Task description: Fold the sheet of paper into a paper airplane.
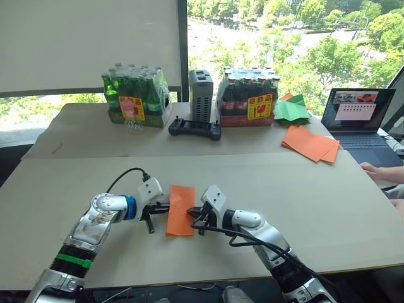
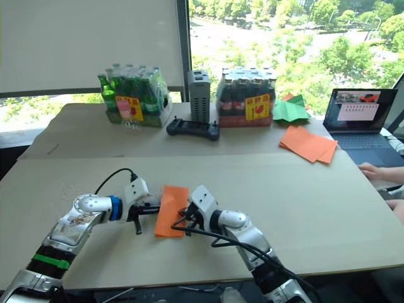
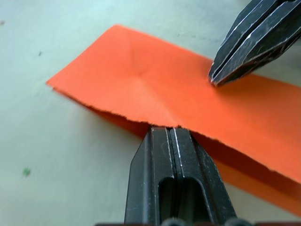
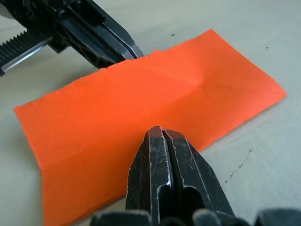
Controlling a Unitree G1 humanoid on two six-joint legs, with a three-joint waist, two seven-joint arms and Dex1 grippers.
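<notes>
Both hands (image 1: 163, 207) (image 1: 194, 213) on creased orange sheet of paper (image 1: 180, 210)

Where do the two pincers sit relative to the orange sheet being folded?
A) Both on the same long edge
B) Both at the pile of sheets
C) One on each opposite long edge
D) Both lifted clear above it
C: the left pincer and right pincer flank the folded sheet of paper, fingers shut.
</notes>
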